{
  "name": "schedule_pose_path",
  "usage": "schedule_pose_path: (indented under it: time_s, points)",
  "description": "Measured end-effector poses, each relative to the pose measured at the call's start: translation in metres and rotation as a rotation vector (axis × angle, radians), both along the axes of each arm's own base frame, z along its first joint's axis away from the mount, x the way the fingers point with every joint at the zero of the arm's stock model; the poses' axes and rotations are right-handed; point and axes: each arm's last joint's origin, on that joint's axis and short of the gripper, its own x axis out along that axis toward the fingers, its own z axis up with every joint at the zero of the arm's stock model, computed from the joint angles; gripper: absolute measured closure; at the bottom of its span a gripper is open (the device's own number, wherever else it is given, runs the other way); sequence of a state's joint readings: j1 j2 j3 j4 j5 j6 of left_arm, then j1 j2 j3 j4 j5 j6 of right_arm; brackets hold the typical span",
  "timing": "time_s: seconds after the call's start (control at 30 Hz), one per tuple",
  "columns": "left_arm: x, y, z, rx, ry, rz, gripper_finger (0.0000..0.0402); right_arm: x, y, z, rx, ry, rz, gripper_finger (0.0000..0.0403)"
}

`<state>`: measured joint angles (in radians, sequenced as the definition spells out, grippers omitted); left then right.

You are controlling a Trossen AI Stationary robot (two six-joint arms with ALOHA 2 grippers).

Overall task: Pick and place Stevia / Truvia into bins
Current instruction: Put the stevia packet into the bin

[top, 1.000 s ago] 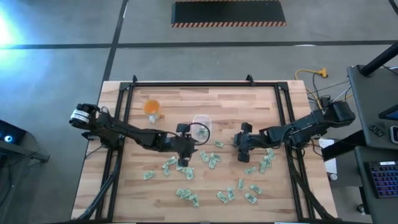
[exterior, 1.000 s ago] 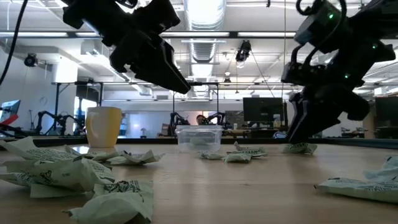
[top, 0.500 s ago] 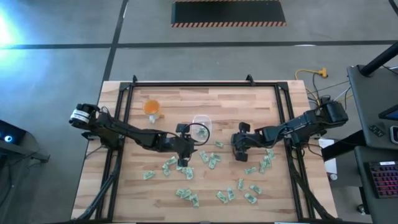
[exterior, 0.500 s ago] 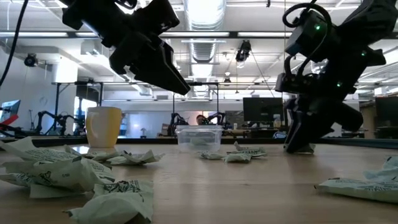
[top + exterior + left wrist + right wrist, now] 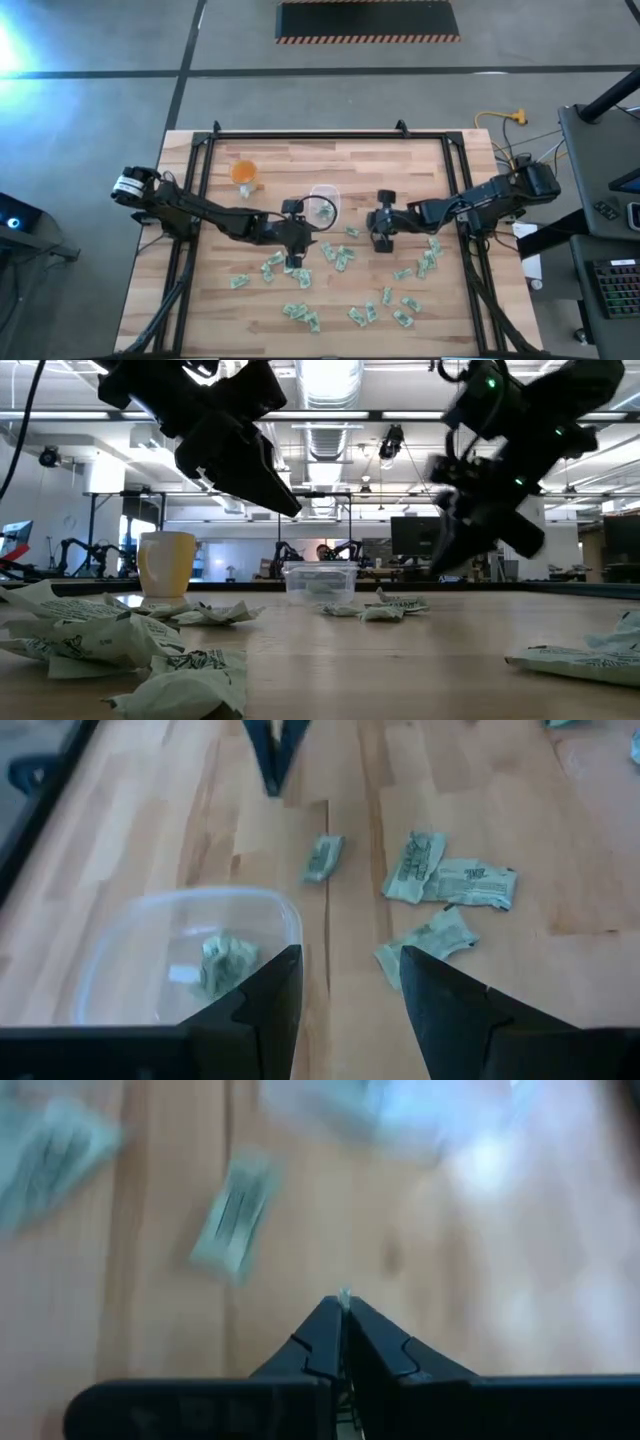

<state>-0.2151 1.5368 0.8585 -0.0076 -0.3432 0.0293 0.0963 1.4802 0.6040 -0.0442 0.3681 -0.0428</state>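
Bench layout, referenced to the clear bin, left to right. Orange cup sits well left of the bin and further back, contents not visible. Left hand hangs just front-left of the bin, fingers spread moderately wide with nothing between them. The left wrist view shows the bin right ahead of that hand, with one crumpled green sachet lying inside; a white scrap beside it could be a second, can't tell. Loose Stevia sachets lie scattered on the bench in front of the bin and out to its right, several more just beside it in the wrist view. Right hand is right of the bin, raised off the bench in the low view, fingers pinched fully together with a tiny pale sliver at the tips; can't tell if that's a sachet.
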Motion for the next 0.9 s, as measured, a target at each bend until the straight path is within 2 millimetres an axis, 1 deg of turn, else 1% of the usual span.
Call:
schedule_pose_path:
  time_s: [0.13,0.27,0.43,0.5,0.6,0.7,0.9]
  points:
    - [-0.004,-0.001,-0.005,-0.044,0.059,0.009,0.0248,0.02,0.001,0.024,-0.073,-0.088,0.051,0.0394]
    - [-0.008,-0.003,-0.009,-0.096,0.111,0.009,0.0248,0.035,0.003,0.045,-0.126,-0.202,0.107,0.0394]
    - [-0.015,-0.01,-0.014,-0.164,0.192,-0.002,0.0248,0.046,0.003,0.059,-0.198,-0.315,0.169,0.0394]
    - [-0.018,-0.013,-0.016,-0.195,0.226,0.0,0.0248,0.05,-0.001,0.062,-0.191,-0.359,0.202,0.0394]
    - [-0.023,-0.017,-0.019,-0.225,0.276,0.009,0.0248,0.055,-0.011,0.063,-0.144,-0.41,0.236,0.0394]
    - [-0.028,-0.022,-0.022,-0.243,0.316,0.022,0.0248,0.064,-0.022,0.06,-0.113,-0.443,0.254,0.0394]
    - [-0.035,-0.033,-0.024,-0.288,0.363,0.029,0.0248,0.092,-0.043,0.036,-0.085,-0.378,0.222,0.0394]
